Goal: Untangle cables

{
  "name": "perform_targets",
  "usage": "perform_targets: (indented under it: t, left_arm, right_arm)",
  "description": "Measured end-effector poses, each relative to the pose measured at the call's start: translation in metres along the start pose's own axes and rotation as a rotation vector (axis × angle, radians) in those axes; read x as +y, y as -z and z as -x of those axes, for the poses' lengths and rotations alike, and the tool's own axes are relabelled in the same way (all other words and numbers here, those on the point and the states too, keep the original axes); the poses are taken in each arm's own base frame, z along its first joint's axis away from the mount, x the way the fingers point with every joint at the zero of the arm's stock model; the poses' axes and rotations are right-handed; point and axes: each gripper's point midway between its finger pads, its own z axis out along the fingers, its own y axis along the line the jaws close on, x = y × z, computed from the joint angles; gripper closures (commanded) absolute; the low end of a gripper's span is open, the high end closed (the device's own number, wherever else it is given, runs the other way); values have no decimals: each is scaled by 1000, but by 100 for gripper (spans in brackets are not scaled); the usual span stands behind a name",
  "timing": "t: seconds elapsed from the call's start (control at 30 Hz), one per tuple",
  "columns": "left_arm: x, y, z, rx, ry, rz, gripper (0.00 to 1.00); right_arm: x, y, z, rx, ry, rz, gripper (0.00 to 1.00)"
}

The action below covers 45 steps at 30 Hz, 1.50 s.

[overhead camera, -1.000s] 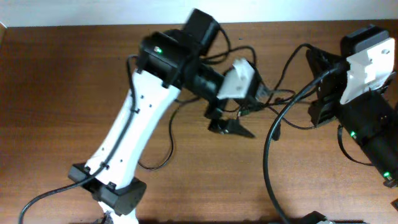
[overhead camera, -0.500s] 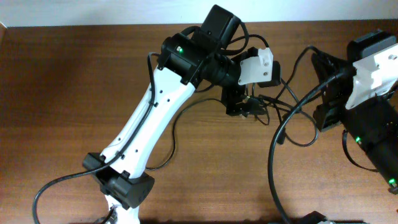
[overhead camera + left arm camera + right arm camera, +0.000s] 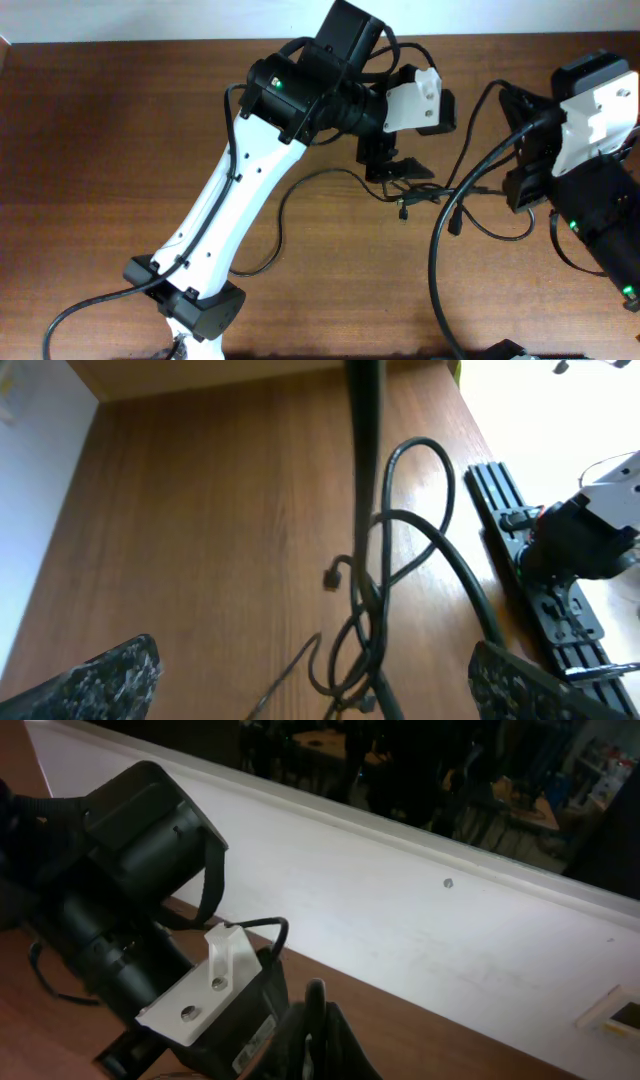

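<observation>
The cables (image 3: 432, 191) are thin black cords hanging in a loose tangle above the brown table right of centre. In the left wrist view the cables (image 3: 372, 610) form crossing loops with a small plug end, and one strand rises straight up out of view. My left gripper (image 3: 395, 170) hovers at the tangle's left side. Its fingers (image 3: 310, 657) are wide open with the loops between and below them. My right gripper (image 3: 512, 100) is at the right, raised. In the right wrist view the right gripper (image 3: 318, 1025) is shut on a black cable strand (image 3: 316, 990).
A thick black arm cable (image 3: 437, 270) curves down the table's right side. The white wall runs along the table's back edge (image 3: 480, 1020). The left arm's wrist (image 3: 150, 850) is close in front of the right gripper. A black rail (image 3: 540, 580) lies at the near side.
The left arm swung up and to the right towards the tangle, and its gripper now hovers beside the cables. The cable loops have spread down and to the right.
</observation>
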Motion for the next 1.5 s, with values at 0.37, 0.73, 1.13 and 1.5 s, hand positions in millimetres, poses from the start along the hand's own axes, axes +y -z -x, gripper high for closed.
perform_targets:
  t: [0.37,0.73,1.13,1.5]
  left_arm:
    - [-23,-15,-11,25,161,-132,1]
    - [-27,-14,-8,37,170,-128,1]
    - [-8,-49,-25,112,27,-63,1]
    - [1,-69,-64,234,116,-61,1]
  right_arm:
    - [-2,-11,-7,39,10,-22,96]
    - [-68,-47,-2,47,20,-273,96]
    - [-87,-10,52,-142,10,-309,96]
    - [-93,150,177,-682,-75,-380,96]
